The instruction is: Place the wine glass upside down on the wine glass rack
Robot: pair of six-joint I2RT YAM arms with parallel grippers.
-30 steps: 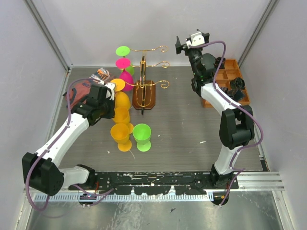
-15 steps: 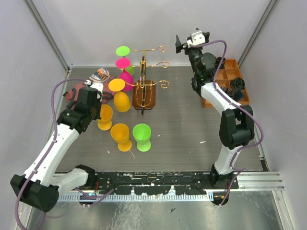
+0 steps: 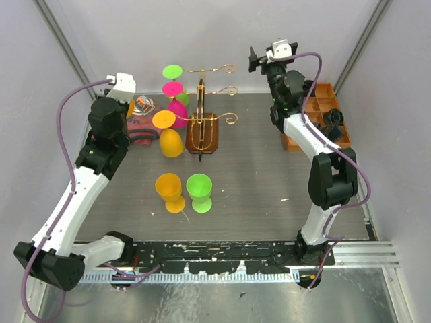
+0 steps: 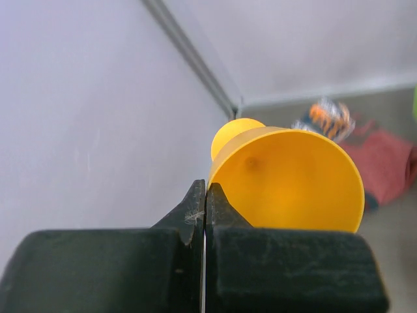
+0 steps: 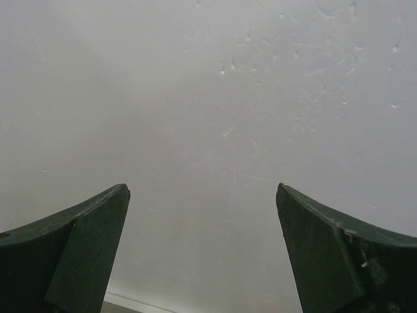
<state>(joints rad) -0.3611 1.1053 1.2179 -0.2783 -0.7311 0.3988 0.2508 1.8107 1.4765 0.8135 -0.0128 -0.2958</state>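
The table [image 3: 269, 175] is a dark grey mat with fine ribs, walled by pale panels. At its far middle stands the wine glass rack [image 3: 202, 134]: thin gold wire curling into scroll arms above a glossy brown wooden oblong base. Three smooth plastic glasses hang foot-up on its left arms: the hanging green glass [image 3: 172, 70] farthest back, the hanging pink glass [image 3: 176, 108] next, and the hanging orange glass [image 3: 171, 142] nearest.

The orange compartment tray [image 3: 324, 86] sits at the far right edge, with small dark parts in some of its sections. A red cloth [image 3: 141, 129] and a crinkled printed packet [image 3: 143, 103] lie at the far left. Near the front middle the standing orange goblet [image 3: 168, 187] and the standing green goblet [image 3: 199, 185] are just beside each other.

The orange wine glass [image 4: 293, 176] is up in the air at the far left, well apart from the rack. Its round mouth faces the wrist camera and its disc foot is behind. The left gripper [image 4: 205, 189] has its black fingers [image 4: 189, 212] pressed together on the rim of that bowl. The right gripper [image 5: 202, 187] is raised at the back, its dark jaws spread wide and holding nothing, facing a scuffed white wall
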